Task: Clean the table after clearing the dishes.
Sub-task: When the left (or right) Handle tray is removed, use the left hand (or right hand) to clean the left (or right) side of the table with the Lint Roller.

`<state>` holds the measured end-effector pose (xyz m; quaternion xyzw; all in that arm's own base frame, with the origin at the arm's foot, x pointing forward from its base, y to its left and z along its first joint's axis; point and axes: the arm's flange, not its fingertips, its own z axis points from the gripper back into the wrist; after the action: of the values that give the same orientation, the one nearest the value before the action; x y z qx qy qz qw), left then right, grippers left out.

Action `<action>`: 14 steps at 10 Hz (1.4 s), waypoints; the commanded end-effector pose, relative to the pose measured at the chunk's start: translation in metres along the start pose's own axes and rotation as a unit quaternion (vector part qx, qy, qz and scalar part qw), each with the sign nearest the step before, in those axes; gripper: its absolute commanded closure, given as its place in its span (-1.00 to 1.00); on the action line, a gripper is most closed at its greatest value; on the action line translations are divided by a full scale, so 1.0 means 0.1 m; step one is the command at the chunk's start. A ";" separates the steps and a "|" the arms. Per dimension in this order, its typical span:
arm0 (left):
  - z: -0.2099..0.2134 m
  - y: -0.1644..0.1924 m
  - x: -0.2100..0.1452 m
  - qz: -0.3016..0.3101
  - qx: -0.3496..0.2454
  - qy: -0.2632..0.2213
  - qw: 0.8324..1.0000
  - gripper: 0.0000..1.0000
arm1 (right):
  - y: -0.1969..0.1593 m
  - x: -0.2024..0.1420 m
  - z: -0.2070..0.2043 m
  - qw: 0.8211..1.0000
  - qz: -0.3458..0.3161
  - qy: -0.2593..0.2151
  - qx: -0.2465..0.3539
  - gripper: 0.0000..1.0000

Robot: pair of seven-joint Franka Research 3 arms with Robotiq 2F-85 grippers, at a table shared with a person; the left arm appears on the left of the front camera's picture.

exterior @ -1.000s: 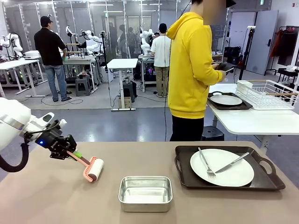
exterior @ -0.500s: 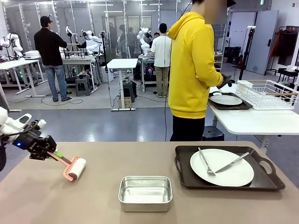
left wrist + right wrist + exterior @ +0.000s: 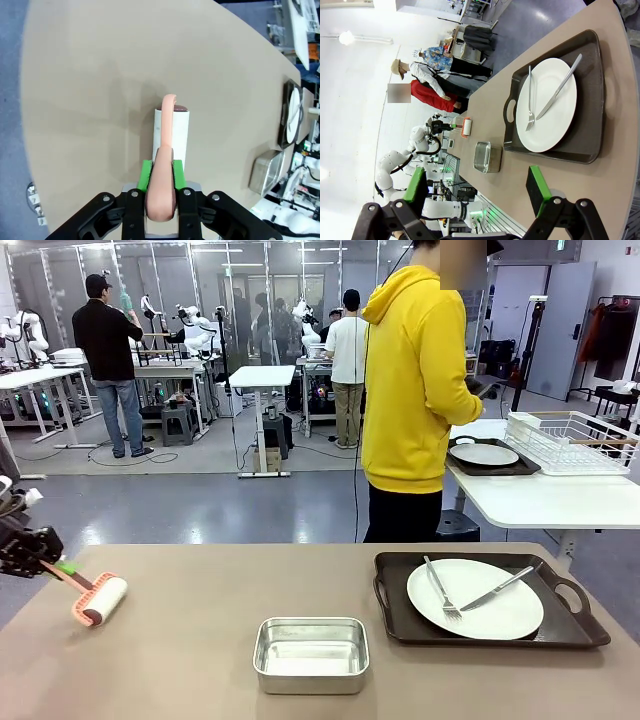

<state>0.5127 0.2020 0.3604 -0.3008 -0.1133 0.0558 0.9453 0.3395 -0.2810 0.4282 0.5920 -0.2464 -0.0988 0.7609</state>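
Since a second ago the left gripper has drawn the lint roller leftward across the table, from a spot near the steel pan out to the table's left edge, well to the left of that pan. The pan, the tray and the plate have not shifted.

In the left wrist view the left gripper is clamped tight on the roller's salmon-pink handle, with a green pad pressed to each side of it. The white roller points away from the fingers and lies low on the taupe tabletop, its shadow right beside it.

The steel pan sits near the table's front edge, about midway along it. Just to the right of the pan is a dark tray with handles. It carries a round white plate with a fork and a knife lying across it.

Beyond the pan and to its right a person in a yellow hoodie stands at a smaller white table. On it are a second dark tray with a white plate, and a wire dish rack just to the right of that tray.

The right gripper hangs over the table with its jaws spread wide and nothing between them, looking down on the tray, the plate and the pan.
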 end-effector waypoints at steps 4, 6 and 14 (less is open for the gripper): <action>0.17 0.21 0.03 0.032 0.118 -0.016 0.992 0.59 | 0.03 -0.01 0.02 1.000 0.003 0.001 0.003 -1.00; 0.27 0.02 -0.01 0.029 0.141 -0.026 0.989 0.59 | 0.03 -0.01 0.02 1.000 0.003 0.001 0.003 -1.00; 0.50 -1.51 -0.20 -0.005 0.265 -0.026 0.964 0.59 | 0.03 -0.01 0.02 1.000 0.003 0.001 0.003 -1.00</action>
<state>0.4889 0.1112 0.4914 -0.0537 -0.1312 0.0747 0.9871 0.3397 -0.2808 0.4283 0.5921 -0.2463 -0.0986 0.7610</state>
